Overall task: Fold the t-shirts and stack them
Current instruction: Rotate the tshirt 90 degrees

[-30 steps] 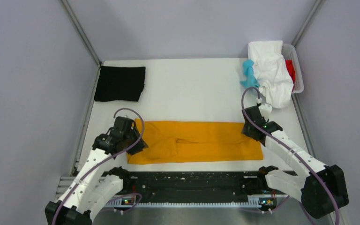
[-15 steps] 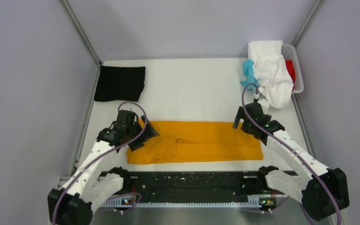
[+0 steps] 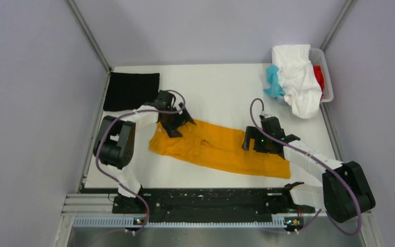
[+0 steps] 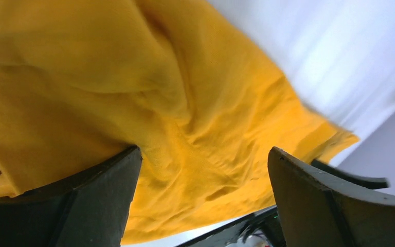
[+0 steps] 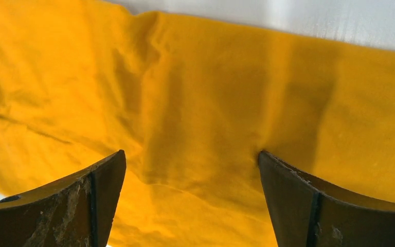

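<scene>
Both grippers are spread wide, grasping nothing. My left gripper (image 3: 176, 121) presses on and drags the left end of the mustard-orange t-shirt (image 3: 221, 149), and my right gripper (image 3: 255, 143) is over its right part. The shirt lies as a long rumpled band, skewed from mid-worktop (image 3: 216, 92) toward the near right corner. Black t-shirt (image 3: 132, 91): folded, far left corner. White t-shirt (image 3: 298, 77), teal t-shirt (image 3: 272, 82) and red t-shirt (image 3: 319, 77): heaped in the basket (image 3: 330, 82), far right corner. My reading: one folded, one partway, three untouched, no stack yet.
</scene>
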`<state>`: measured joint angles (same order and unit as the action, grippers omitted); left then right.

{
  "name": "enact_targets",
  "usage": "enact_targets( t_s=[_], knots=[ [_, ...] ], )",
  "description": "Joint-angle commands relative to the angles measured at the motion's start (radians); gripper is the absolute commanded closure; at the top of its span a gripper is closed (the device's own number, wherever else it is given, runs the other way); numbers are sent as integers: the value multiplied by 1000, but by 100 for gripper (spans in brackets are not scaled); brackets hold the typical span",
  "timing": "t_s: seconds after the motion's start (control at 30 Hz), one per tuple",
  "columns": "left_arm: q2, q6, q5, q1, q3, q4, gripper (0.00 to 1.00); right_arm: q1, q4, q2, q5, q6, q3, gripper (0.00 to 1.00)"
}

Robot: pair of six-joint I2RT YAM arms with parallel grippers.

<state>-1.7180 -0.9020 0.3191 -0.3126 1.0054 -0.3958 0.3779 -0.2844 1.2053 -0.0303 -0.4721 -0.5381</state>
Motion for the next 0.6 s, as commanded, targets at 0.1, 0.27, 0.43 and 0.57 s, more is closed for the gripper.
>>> enact_targets(
  t_s=[0.1, 0.27, 0.43, 0.57],
  knots=[
    [-464, 61, -55, -11, 547, -17, 1, 35, 6, -52, -189, 7, 83, 1],
    [-849, -1, 39, -33, 1174, 3, 1, 195, 81, -40, -347, -97, 90, 1],
    [-1098, -309, 271, -37, 1402, 563, 1, 386, 168, 46, -468, -101, -45, 1],
    [-1127, -305, 209, -50, 1462, 612, 1, 393, 30, 21, -330, 6, -138, 1]
  ],
)
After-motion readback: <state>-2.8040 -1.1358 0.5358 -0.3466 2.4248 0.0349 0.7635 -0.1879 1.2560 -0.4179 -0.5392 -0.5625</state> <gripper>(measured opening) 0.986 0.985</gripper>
